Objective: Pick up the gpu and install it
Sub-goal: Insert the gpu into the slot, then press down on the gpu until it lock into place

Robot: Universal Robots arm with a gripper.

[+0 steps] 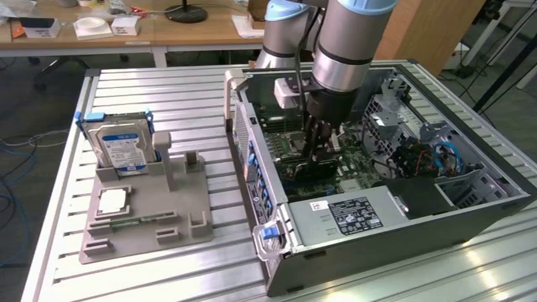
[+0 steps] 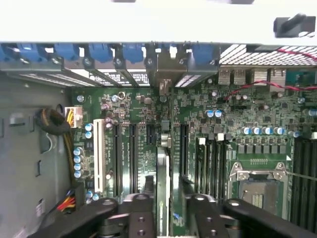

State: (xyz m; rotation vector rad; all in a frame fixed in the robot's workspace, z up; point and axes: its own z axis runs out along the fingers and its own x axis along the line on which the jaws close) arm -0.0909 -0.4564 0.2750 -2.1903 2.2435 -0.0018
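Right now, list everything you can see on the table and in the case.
table: one, silver, slatted, under everything
case: one, dark grey, open, the exterior view's right
motherboard: one, green, inside the case
gpu: one, dark, standing edge-on on the motherboard, between the gripper's fingers
power supply: one, silver with a black label, near corner of the case
fixture: one, grey, the exterior view's left
hard drive: one, silver with a blue label, upright in the fixture
chip: one, silver, flat in the fixture
RAM stick: one, green, flat in the fixture
arm: one, grey and blue, reaching into the case
gripper: one, black, open, astride the gpu
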